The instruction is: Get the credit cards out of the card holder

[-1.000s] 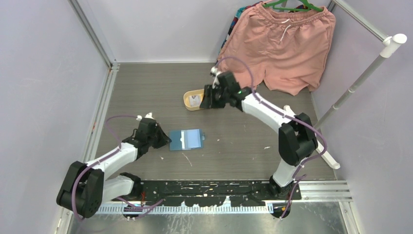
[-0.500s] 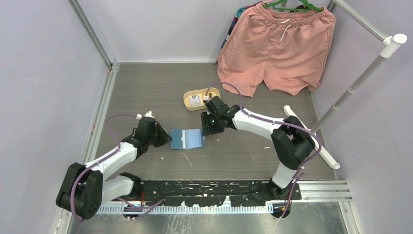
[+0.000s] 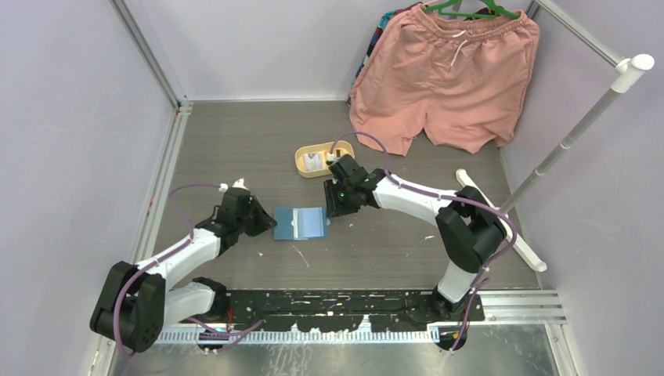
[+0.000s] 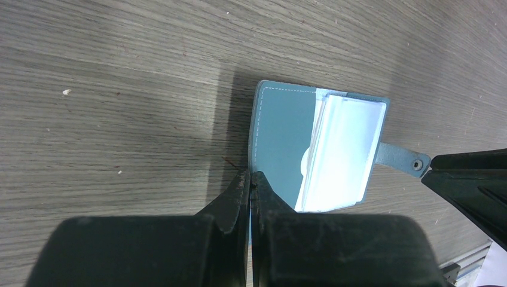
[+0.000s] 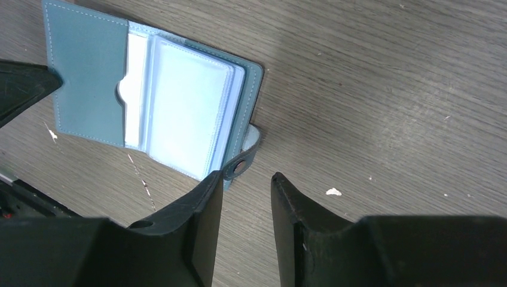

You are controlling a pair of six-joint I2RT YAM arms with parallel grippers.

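The teal-blue card holder lies open on the table, its clear sleeves fanned out. A pale card shows in the notch of its left pocket. My left gripper is shut on the card holder's left edge. My right gripper stands open at the right edge, with the snap tab just off its left fingertip and nothing between the fingers. One whitish credit card lies in the yellow tray.
Pink shorts hang at the back right. A white rack pole slants down to a foot beside the right arm. Metal rails border the left side. Small white crumbs dot the wood.
My right gripper came down from the yellow tray to the card holder's right edge and its jaws narrowed. The left gripper and the card holder stayed put.
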